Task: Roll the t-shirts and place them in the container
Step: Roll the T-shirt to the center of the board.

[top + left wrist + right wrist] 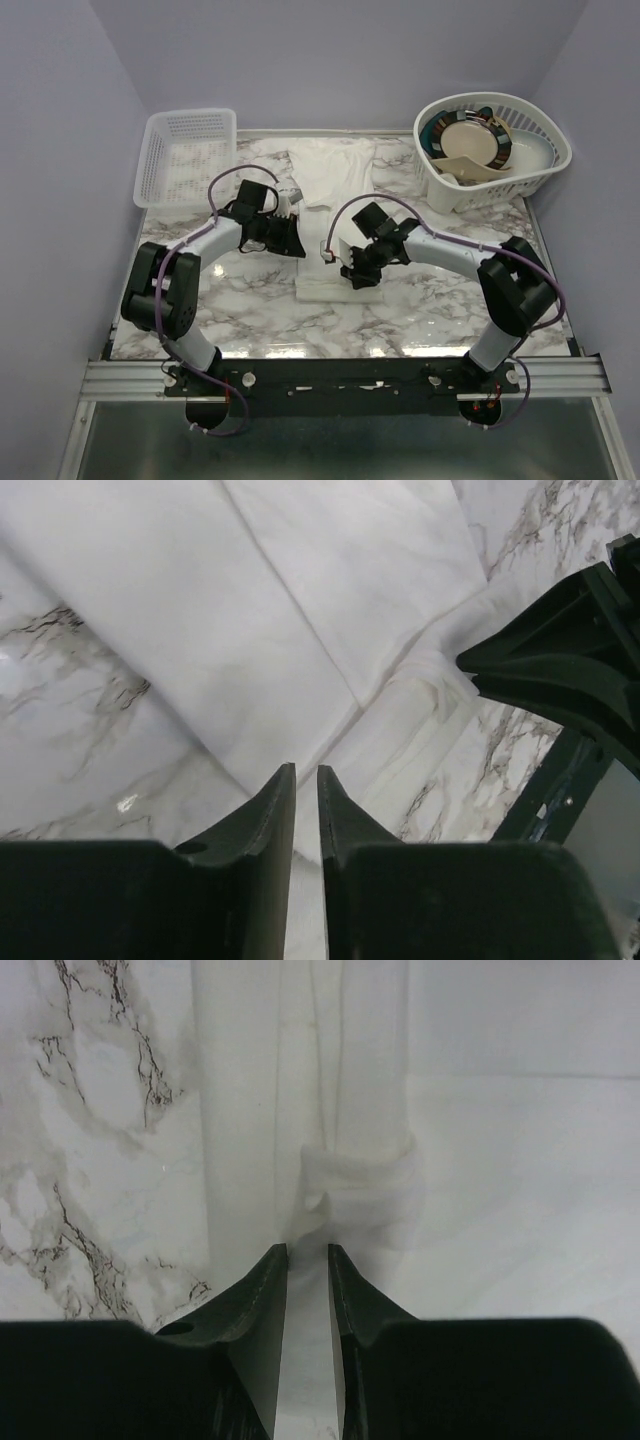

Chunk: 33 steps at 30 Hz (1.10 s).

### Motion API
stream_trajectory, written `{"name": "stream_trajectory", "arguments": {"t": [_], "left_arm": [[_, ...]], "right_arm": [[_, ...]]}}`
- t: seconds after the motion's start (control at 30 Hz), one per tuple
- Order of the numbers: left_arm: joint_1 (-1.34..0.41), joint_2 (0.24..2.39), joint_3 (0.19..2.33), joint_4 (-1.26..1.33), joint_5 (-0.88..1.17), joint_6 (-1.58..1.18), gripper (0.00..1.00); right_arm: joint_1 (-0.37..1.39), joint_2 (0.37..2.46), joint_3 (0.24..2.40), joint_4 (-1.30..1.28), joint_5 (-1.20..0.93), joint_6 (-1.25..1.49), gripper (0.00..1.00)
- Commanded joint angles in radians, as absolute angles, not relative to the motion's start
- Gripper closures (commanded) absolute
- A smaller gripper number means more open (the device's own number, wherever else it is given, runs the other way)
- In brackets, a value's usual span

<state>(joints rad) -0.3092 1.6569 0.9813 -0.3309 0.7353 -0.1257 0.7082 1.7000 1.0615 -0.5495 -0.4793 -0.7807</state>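
Note:
One white t-shirt (pixel 335 165) lies along the middle of the marble table, folded into a long strip (pixel 300 1060) whose near end stops short of the front. A small rolled lump (pixel 365 1190) of cloth sits just ahead of my right gripper (pixel 308 1250). In the top view that gripper (pixel 350 270) is low on the strip's near end, and its jaws are part open. My left gripper (pixel 306 770) hangs over the shirt's folded edge (pixel 330 660), its jaws a narrow slit apart with nothing between them. From above, the left gripper (pixel 293 238) is at the strip's left side.
A white lattice basket (pixel 185 155) stands at the back left. At the back right, a rounder white basket (pixel 530 170) holds plates and bowls. Bare marble (pixel 430 310) lies in front of and beside the shirt. The right arm's black frame (pixel 560 680) shows close by in the left wrist view.

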Motion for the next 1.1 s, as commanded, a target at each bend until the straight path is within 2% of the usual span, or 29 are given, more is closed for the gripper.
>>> {"name": "stream_trajectory", "arguments": {"t": [0.0,0.1,0.23,0.43,0.6,0.83,1.07], "left_arm": [[-0.288,1.504,0.911,-0.210,0.583,-0.094,0.69],[-0.285,1.386,0.838,-0.176,0.528,-0.083,0.62],[-0.284,1.208,0.730,-0.179,0.489,-0.029,0.58],[-0.284,1.091,0.677,-0.255,0.436,0.021,0.57],[-0.282,1.049,0.661,-0.262,0.414,-0.014,0.57],[-0.282,0.986,0.661,-0.265,0.367,-0.025,0.57],[-0.276,0.950,0.657,-0.310,0.361,-0.006,0.56]], "right_arm": [[0.724,1.710,1.071,-0.520,-0.410,-0.877,0.69],[0.724,1.723,1.060,-0.422,-0.295,-0.853,0.69],[0.716,1.726,1.083,-0.327,-0.157,-0.819,0.72],[0.716,1.602,1.095,-0.442,-0.339,-0.844,0.66],[0.752,1.572,1.052,-0.584,-0.468,-0.943,0.66],[0.790,1.624,1.005,-0.598,-0.450,-0.982,0.70],[0.793,1.704,1.014,-0.562,-0.345,-1.051,0.72]]}}
